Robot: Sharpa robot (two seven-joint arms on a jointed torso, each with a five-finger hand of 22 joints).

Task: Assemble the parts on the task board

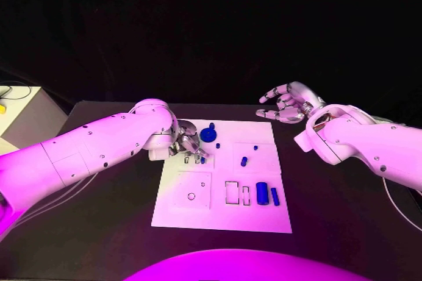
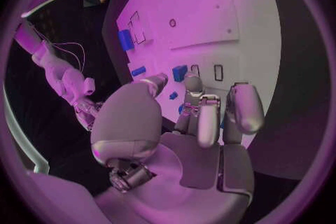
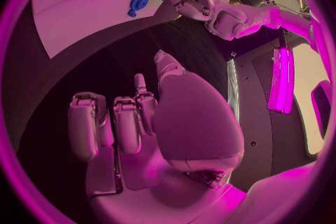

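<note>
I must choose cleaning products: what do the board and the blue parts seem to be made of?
Board: probably matte white plastic, flat, with no glare and drawn black outlines. Blue parts, such as the cylinder: likely moulded or printed plastic, uniform colour, slight sheen. Neither can be confirmed by sight alone.

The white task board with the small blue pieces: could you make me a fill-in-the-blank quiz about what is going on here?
1. The white task board lies on a ___ table.
2. The silver many-fingered left hand works over the board's ___ edge in the head view.
3. The silver many-fingered right hand holds ___.
4. The small parts, such as the round disc-shaped part, are ___ in colour.

Missing words: black; left; nothing; blue
</note>
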